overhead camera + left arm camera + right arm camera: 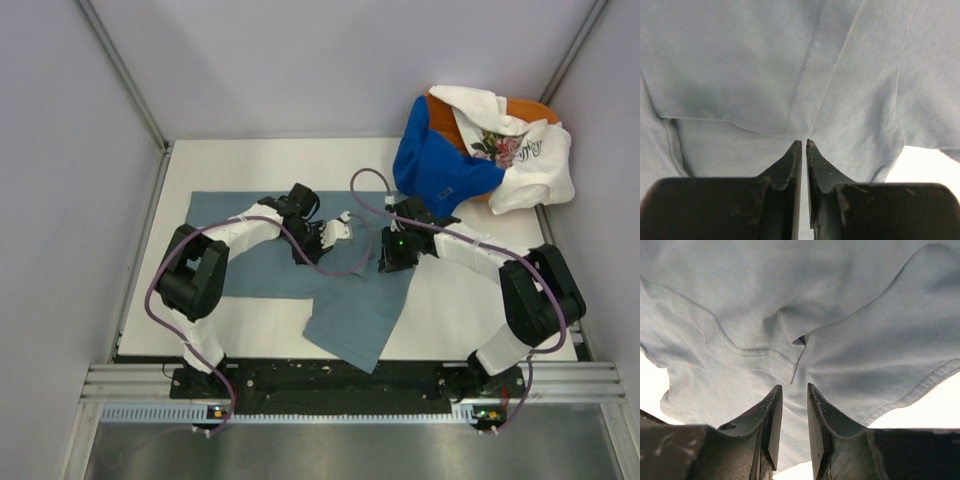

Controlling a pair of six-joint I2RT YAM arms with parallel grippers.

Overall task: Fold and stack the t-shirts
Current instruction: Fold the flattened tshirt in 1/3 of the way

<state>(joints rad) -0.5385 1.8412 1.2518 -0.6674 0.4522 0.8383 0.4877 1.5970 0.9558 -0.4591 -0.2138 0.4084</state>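
Since only the slate-blue tee (355,315) lies spread on the desk (250,165), looking half folded, most work's left: royal blue tee (435,165), floral tee (525,160) and orange tee (532,108) sit heaped far right. Jaws: left gripper (803,143) together, right gripper (795,388) slightly apart.

it was a robot lab cell: a white desk (250,165) boxed in by plain grey walls (330,60), a left arm (200,275) and right arm (530,290) bolted to a slotted metal rail (350,385), purple cables (150,296) looping off them.
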